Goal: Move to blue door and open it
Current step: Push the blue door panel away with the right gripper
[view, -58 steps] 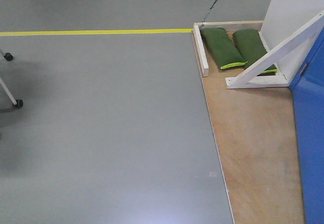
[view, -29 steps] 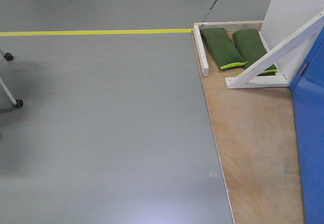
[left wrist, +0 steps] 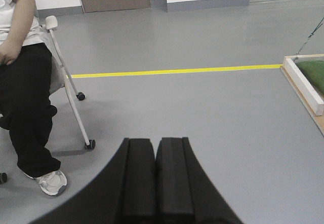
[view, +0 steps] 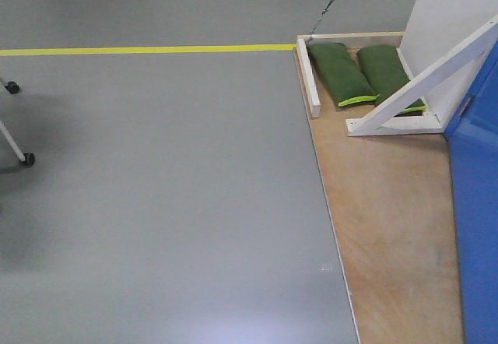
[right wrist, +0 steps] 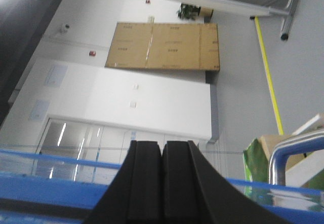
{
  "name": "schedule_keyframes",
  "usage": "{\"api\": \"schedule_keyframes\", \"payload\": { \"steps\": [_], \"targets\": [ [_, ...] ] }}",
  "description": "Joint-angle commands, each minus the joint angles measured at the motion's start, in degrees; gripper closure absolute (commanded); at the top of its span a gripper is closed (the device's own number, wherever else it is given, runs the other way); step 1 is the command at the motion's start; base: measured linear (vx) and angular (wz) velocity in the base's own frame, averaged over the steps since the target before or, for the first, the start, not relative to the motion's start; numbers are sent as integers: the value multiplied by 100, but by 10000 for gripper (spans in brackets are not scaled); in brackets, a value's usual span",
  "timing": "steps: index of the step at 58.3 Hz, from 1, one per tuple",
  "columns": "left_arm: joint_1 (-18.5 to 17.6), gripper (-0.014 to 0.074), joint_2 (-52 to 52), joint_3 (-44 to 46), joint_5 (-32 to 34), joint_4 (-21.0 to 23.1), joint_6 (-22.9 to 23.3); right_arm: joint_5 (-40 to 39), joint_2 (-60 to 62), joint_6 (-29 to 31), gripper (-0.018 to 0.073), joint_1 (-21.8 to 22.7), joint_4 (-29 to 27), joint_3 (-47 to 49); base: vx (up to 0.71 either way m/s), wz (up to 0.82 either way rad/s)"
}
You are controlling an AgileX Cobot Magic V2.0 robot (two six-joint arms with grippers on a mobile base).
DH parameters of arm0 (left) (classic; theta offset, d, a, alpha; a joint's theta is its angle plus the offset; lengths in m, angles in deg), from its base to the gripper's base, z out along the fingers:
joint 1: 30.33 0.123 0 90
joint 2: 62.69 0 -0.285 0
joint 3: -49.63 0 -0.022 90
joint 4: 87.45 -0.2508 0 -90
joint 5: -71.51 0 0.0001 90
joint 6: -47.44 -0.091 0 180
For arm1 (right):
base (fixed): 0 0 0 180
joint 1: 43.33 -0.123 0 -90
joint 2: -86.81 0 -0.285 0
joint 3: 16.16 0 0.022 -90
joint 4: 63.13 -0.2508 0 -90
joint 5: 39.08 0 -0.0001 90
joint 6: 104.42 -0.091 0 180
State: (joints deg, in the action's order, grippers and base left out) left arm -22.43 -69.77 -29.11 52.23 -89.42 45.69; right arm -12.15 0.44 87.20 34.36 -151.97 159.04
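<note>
Front view: tall glossy blue door [view: 476, 204] at right edge; two green sandbags [view: 342, 73] likely ballast its plywood base [view: 389, 204]. Left wrist: left claw [left wrist: 155, 173] pressed together, empty. Right wrist: right claw [right wrist: 162, 178] likewise, silver lever handle [right wrist: 302, 145] just right.

Grey floor [view: 156, 204] crossed by a yellow line [view: 148, 49].

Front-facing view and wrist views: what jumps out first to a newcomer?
The bright blue door fills the front view's right edge, with two green sandbags farther back on the wooden platform. In the left wrist view, a seated person appears at the edge, beyond the shut left claw.
</note>
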Motion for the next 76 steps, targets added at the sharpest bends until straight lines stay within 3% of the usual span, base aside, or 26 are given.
{"api": "schedule_keyframes", "payload": {
  "steps": [1,22,34,44,56,76],
  "targets": [
    [-36,526,82,-24,494,29,13,1842,195,95,557,-150,-151,232,0,0],
    [-36,526,82,-24,494,29,13,4669,195,95,557,-150,-283,232,0,-1],
    [-36,526,82,-24,494,29,13,4660,398,95,557,-172,-727,232,0,-1],
    [-36,526,83,-24,501,29,13,4380,542,95,557,-713,-1131,237,0,0],
    [-36,526,83,-24,501,29,13,3495,660,95,557,-1880,-1131,237,0,0],
    [-36,526,83,-24,501,29,13,1030,660,95,557,-3682,-12,237,0,0]
  ]
}}
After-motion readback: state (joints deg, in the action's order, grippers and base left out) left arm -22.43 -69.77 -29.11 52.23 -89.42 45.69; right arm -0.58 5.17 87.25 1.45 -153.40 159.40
